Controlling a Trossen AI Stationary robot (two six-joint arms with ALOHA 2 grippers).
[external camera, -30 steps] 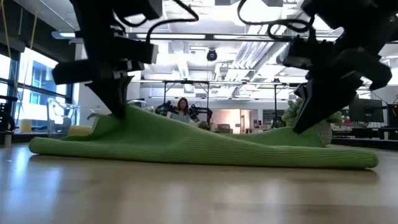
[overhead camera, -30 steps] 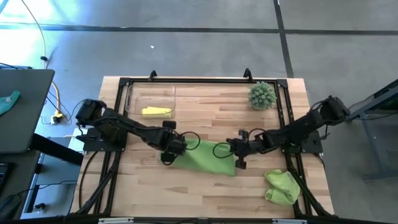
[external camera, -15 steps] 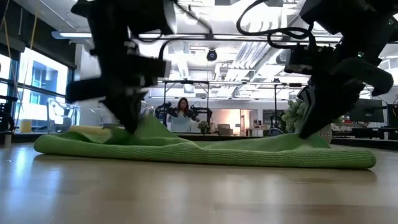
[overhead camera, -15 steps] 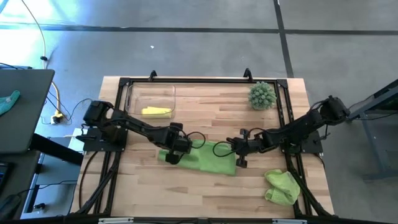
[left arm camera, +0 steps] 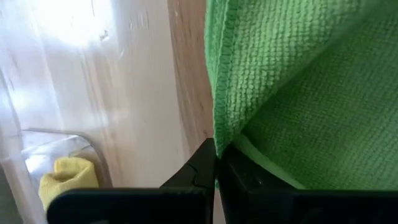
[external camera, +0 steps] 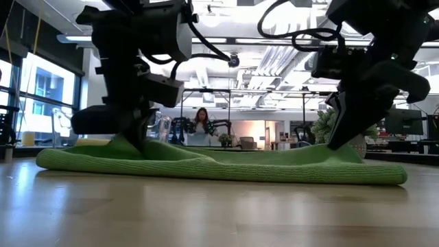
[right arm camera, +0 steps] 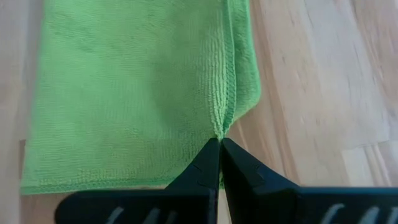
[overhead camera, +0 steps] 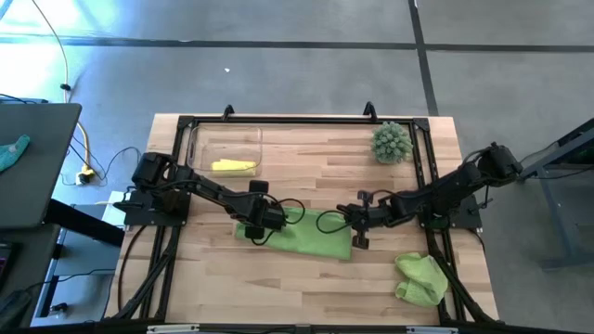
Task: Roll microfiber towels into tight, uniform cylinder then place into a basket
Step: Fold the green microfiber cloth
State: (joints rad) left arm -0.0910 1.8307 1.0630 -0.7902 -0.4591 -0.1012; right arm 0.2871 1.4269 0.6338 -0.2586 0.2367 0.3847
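1. Both arms are down on the green towel (overhead camera: 302, 235) at mid-table. It lies flat on the wood, partly folded over itself.
2. The left gripper (overhead camera: 263, 218) sits at the towel's nine o'clock end. Its fingers are clenched on the hemmed edge, and the pinch is plain in the left wrist view. That nip lifts a fold over the cloth below, which looks like the start of a roll.
3. The right gripper (overhead camera: 355, 221) is at the three o'clock end, fingers pinched tight on a ridge of the doubled edge. Gripping both ends evens the tension, so the fold should run straight.
4. The basket (overhead camera: 199, 139) waits at ten o'clock from the towel, well apart. A yellow towel (overhead camera: 233, 166) is already lying inside it.
5. Another green towel (overhead camera: 420, 278) sits crumpled near the five o'clock corner, unrolled.
6. The spiky plant (overhead camera: 391, 142) stands up at one o'clock, clear of the action.
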